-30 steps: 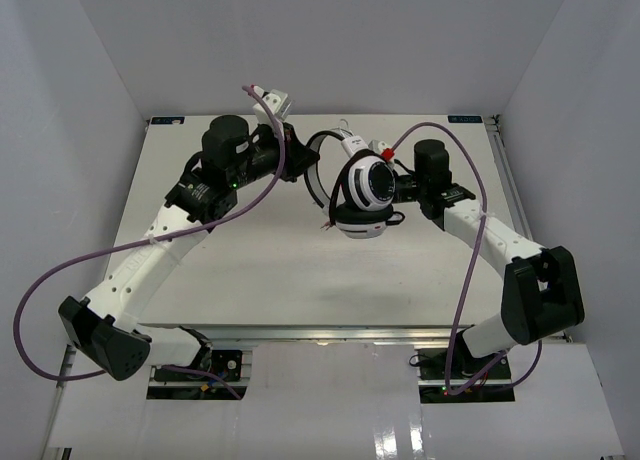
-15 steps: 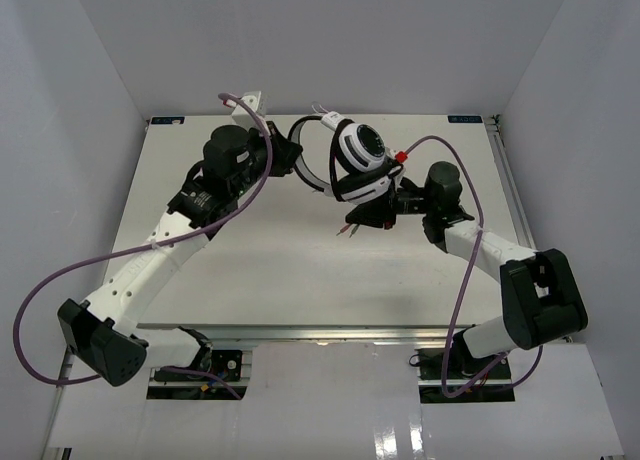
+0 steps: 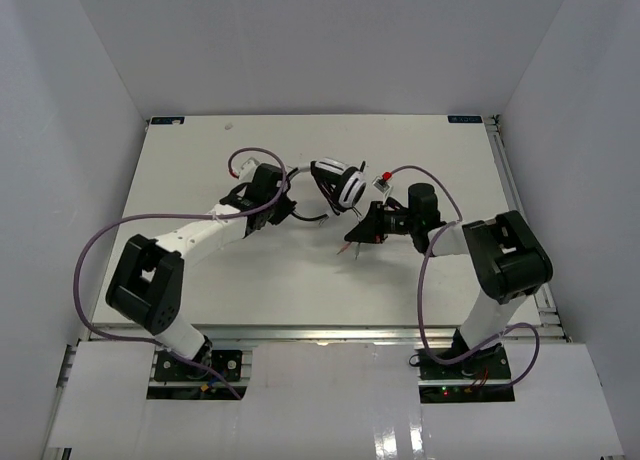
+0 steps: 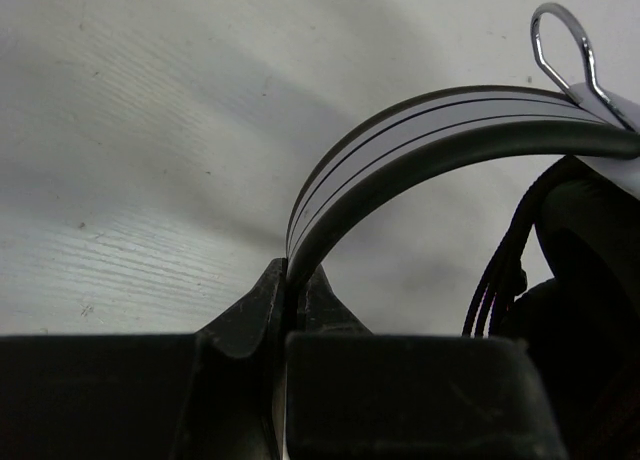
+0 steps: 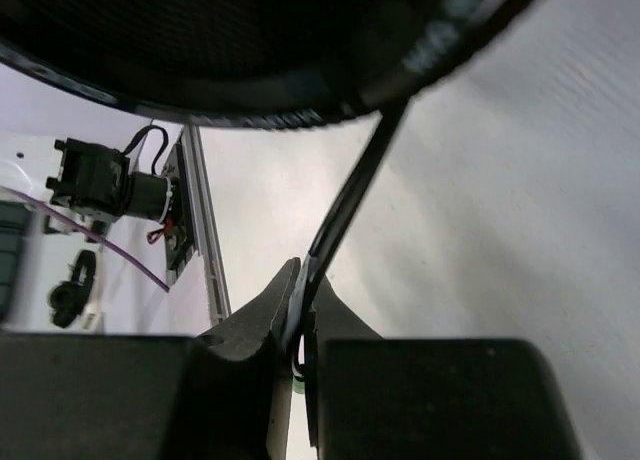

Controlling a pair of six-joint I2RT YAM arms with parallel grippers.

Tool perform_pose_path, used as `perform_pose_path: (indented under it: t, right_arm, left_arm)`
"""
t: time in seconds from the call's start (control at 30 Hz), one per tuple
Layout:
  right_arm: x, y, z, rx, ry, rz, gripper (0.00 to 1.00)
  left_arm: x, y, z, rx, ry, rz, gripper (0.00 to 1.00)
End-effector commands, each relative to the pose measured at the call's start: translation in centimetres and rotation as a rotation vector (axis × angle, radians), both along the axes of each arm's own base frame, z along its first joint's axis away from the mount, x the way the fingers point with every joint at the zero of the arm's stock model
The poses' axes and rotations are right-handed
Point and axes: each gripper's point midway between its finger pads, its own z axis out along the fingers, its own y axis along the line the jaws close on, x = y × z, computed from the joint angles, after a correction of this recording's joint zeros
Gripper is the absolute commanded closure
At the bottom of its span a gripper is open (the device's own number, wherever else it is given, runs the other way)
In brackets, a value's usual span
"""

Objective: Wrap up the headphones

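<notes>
The headphones (image 3: pixel 345 187) hang low over the middle of the table, white-and-black ear cups uppermost. My left gripper (image 3: pixel 289 212) is shut on the thin grey headband (image 4: pixel 430 130), pinched between the fingertips (image 4: pixel 268 298). A black ear cup (image 4: pixel 590 240) and several strands of dark cord (image 4: pixel 497 270) show at the right of the left wrist view. My right gripper (image 3: pixel 364 230) is shut on the thin dark cord (image 5: pixel 360 190), just below an ear cup (image 5: pixel 250 40). The cord's end (image 3: pixel 346 249) trails toward the table.
The white table (image 3: pixel 250 270) has walls on three sides. A metal rail (image 3: pixel 508 180) runs along its right edge. Purple robot cables (image 3: pixel 100 240) loop beside both arms. A wire clip (image 4: pixel 560 40) sticks out at the headband's end.
Both arms have dropped from a raised pose down toward the table. The headphones came down with them, still held by the headband and the cord.
</notes>
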Motion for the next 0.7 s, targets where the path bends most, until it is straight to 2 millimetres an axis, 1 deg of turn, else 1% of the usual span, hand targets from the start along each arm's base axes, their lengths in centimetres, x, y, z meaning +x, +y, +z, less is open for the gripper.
perform_pose_path:
  t: [0.0,0.03,0.13,0.17,0.23,0.27,0.33,0.37,0.5,0.53,0.6,0.67]
  right_arm:
    - [2.1,0.5,-0.6,0.04,0.056,-0.015,0.92]
    - [2.4,0.5,-1.1,0.037,0.065,-0.019,0.92]
    - [3.1,0.4,-3.1,0.022,0.111,-0.026,0.92]
    - [3.3,0.3,-3.5,0.019,0.115,-0.028,0.92]
    - [3.8,-0.2,-4.4,0.01,0.126,-0.041,0.92]
    - [4.0,-0.5,-4.7,0.008,0.129,-0.045,0.9]
    - [4.3,-0.9,-5.1,0.006,0.129,-0.053,0.86]
    - [4.3,-1.0,-5.1,0.006,0.128,-0.052,0.84]
    - [4.4,-1.4,-5.4,-0.004,0.136,-0.035,0.78]
    - [4.5,-1.6,-5.3,-0.009,0.121,-0.029,0.74]
    - [4.4,-2.0,-5.0,-0.021,0.104,-0.015,0.63]
    - [4.4,-3.0,-4.7,-0.057,0.066,-0.017,0.5]
  left_arm:
    - [2.6,-0.8,1.5,-0.198,-0.023,0.16,1.0]
    - [2.7,-0.9,0.7,-0.194,0.006,0.171,1.0]
    - [2.8,-1.3,-3.2,-0.169,0.123,0.194,1.0]
    - [2.9,-1.6,-3.3,-0.167,0.137,0.191,1.0]
    - [2.8,-1.8,-5.3,-0.134,0.196,0.187,1.0]
    - [3.1,-2.1,-5.9,-0.122,0.217,0.18,1.0]
    - [3.7,-2.8,-6.6,-0.096,0.237,0.146,1.0]
    - [4.0,-3.1,-6.1,-0.095,0.231,0.131,1.0]
    - [4.2,-4.0,-7.2,-0.064,0.26,0.063,0.99]
    - [4.1,-4.1,-7.0,-0.063,0.258,0.051,0.93]
    - [4.0,-4.0,-6.5,-0.054,0.245,0.027,0.76]
    - [3.7,-3.8,-6.0,-0.03,0.221,-0.018,0.58]
